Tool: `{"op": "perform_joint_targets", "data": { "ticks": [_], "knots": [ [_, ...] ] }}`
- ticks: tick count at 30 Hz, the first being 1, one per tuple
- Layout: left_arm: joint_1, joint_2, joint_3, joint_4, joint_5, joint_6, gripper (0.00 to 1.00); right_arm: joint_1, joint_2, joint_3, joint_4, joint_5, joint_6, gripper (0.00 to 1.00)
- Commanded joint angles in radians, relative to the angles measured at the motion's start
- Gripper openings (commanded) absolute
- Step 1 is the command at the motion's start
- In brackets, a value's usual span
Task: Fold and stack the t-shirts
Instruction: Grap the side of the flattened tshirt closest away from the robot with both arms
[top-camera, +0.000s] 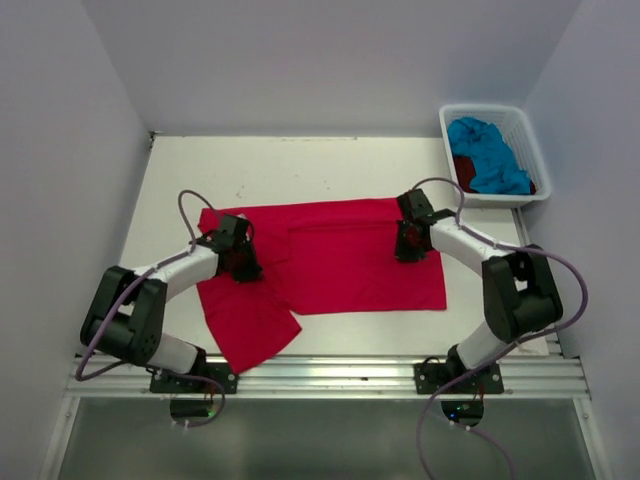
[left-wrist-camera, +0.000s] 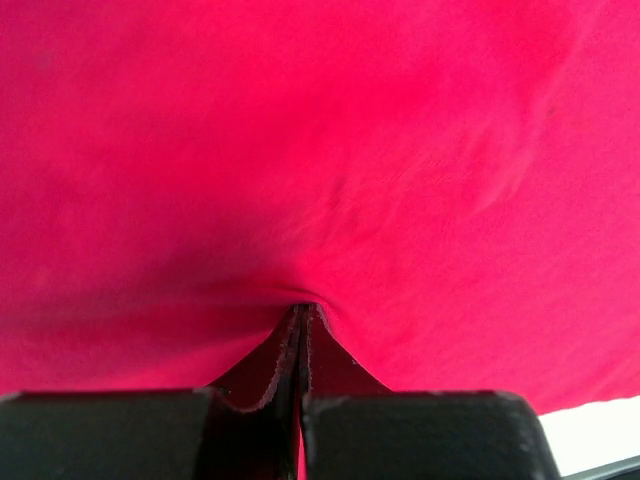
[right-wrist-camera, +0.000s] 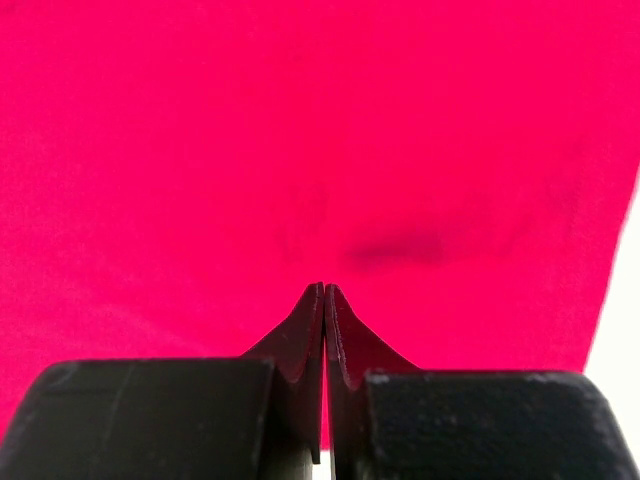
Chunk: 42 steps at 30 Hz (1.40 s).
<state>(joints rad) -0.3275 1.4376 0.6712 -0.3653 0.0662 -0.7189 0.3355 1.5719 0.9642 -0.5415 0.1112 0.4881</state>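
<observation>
Plain pale walls (top-camera: 330, 60) enclose a white table (top-camera: 300, 170) on three sides, evenly lit.

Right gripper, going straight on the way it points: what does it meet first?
The red-pink shirt. The right gripper, jaws shut, points down at it, with only cloth ahead. Whether the tips touch it now is unclear.

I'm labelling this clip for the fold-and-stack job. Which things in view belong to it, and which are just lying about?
Part of the job:
- red-pink t-shirt, spread on the table
- turquoise t-shirt, bunched in the basket
- dark red t-shirt, under the turquoise one

Just there:
- white basket, holding two of the shirts
- table
</observation>
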Motion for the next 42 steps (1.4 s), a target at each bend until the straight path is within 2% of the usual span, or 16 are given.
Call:
{"op": "perform_joint_targets", "data": {
  "ticks": [1, 8, 18, 25, 32, 38, 41, 42],
  "knots": [
    [-0.002, 0.098, 0.002, 0.106, -0.049, -0.007, 0.00, 0.002, 0.060, 0.056, 0.049, -0.018, 0.020, 0.00],
    [-0.002, 0.291, 0.102, 0.152, -0.063, 0.027, 0.00, 0.000, 0.183, 0.131, 0.063, -0.009, 0.023, 0.00],
    [0.057, 0.434, 0.312, 0.088, -0.106, 0.101, 0.00, -0.001, 0.382, 0.326, 0.022, 0.028, 0.010, 0.00],
    [0.113, 0.443, 0.329, 0.074, -0.075, 0.119, 0.00, 0.000, 0.360, 0.361, -0.005, 0.041, 0.004, 0.00],
    [0.117, 0.302, 0.289, -0.009, -0.094, 0.139, 0.00, -0.001, 0.237, 0.286, -0.037, 0.111, 0.000, 0.00],
    [0.119, 0.169, 0.249, -0.073, -0.077, 0.138, 0.00, 0.000, 0.171, 0.266, -0.046, 0.110, -0.005, 0.00],
    [0.111, 0.048, 0.249, -0.109, -0.045, 0.134, 0.00, 0.000, 0.117, 0.266, -0.044, 0.079, -0.025, 0.00],
    [0.098, -0.016, 0.254, -0.139, -0.025, 0.134, 0.00, 0.000, 0.102, 0.266, -0.057, 0.071, -0.034, 0.04]
  ]
}}
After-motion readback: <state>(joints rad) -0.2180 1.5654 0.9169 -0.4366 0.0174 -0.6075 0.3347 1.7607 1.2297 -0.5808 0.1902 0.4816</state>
